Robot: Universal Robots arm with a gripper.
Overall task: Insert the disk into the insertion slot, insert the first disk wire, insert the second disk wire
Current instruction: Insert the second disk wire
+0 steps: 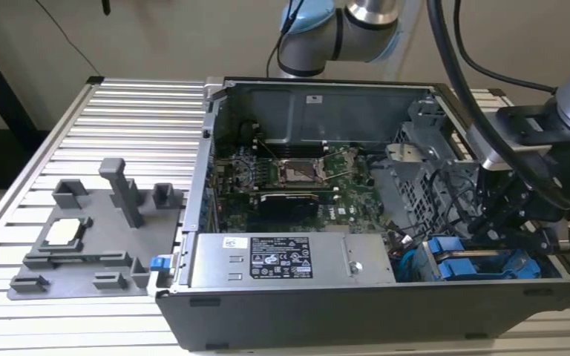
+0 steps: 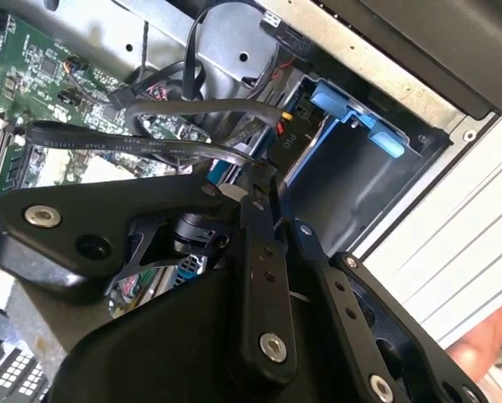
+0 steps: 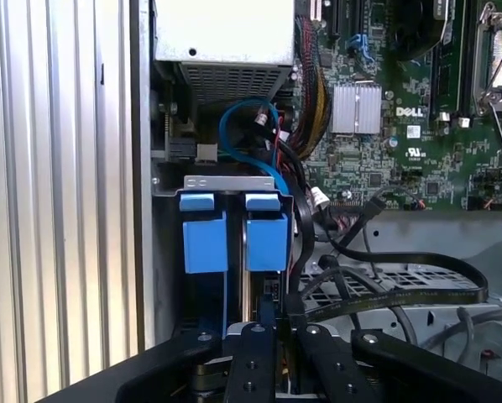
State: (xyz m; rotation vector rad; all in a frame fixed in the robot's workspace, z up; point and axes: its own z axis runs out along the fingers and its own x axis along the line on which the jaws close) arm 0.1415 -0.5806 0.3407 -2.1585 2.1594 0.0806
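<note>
**Item 1, tool** [image 3: 278,315]: Narrow, fingertips drawn nearly together. It is low inside the computer case [image 1: 196,222], at the drive cage on the exterior view's right. You cannot tell whether a connector is pinched between the tips.

**Item 2, disk** [image 3: 266,242]: Blue carrier front, seated in the insertion slot [image 3: 231,180] and standing in line with the tool. That it is this carrier is a judgement. A second blue-fronted drive [image 3: 204,242] sits just beside it, on the side nearer the case wall.

**Item 3, wires:** A flat black cable [image 3: 402,298] loops across the perforated metal close to the tool. A blue cable [image 3: 234,126] arches beyond the carriers toward the power supply [image 1: 265,259].

**Item 4, surroundings:** The motherboard [image 1: 285,174] lies deeper in the case. The slatted desk [image 1: 127,119] carries a grey fixture tray [image 1: 87,237], close beside the case.

**Handling note:** The disk step looks done and the work now appears to be at the wires.
- Keep the tool square to the disk's end so any plug goes in straight rather than cocked.
- Watch that the black cable loop does not snag on the fingers.
- Stay off the neighbouring drive.
- Press gently, because the cage edges are thin sheet metal and the plug is likely keyed.
</note>
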